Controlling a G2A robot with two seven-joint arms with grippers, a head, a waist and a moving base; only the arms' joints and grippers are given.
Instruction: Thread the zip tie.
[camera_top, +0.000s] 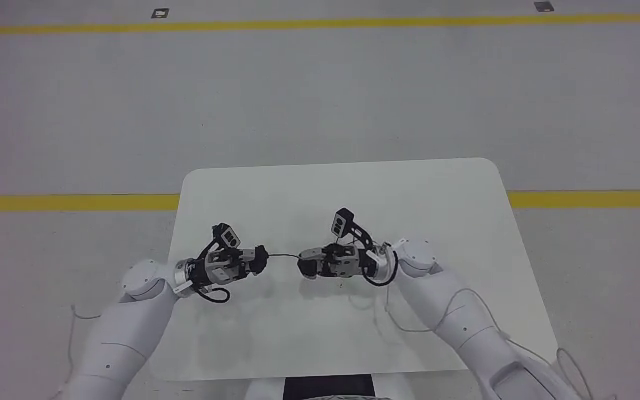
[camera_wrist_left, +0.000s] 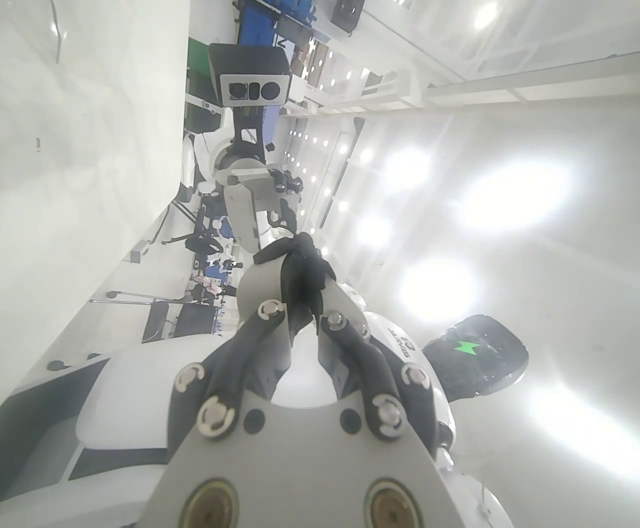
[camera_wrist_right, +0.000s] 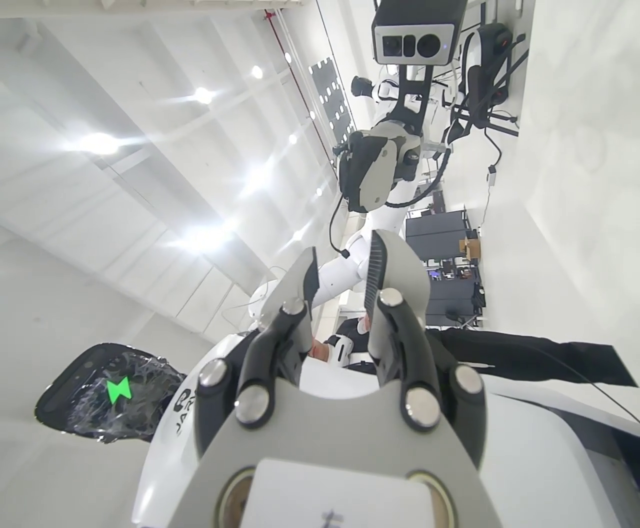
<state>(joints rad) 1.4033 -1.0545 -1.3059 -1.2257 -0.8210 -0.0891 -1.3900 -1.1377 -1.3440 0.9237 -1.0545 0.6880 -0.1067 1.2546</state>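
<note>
As the left pincer pinches it, the zip tie protrudes.

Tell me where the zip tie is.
Top view: the zip tie sits above the table, clamped in the left pincer, its free end pointing at the right pincer.

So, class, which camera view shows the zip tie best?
The top view: the zip tie is a thin dark line between left gripper and right gripper. The left wrist view gives a dark pinched bit; the right wrist view adds nothing sure.
</note>
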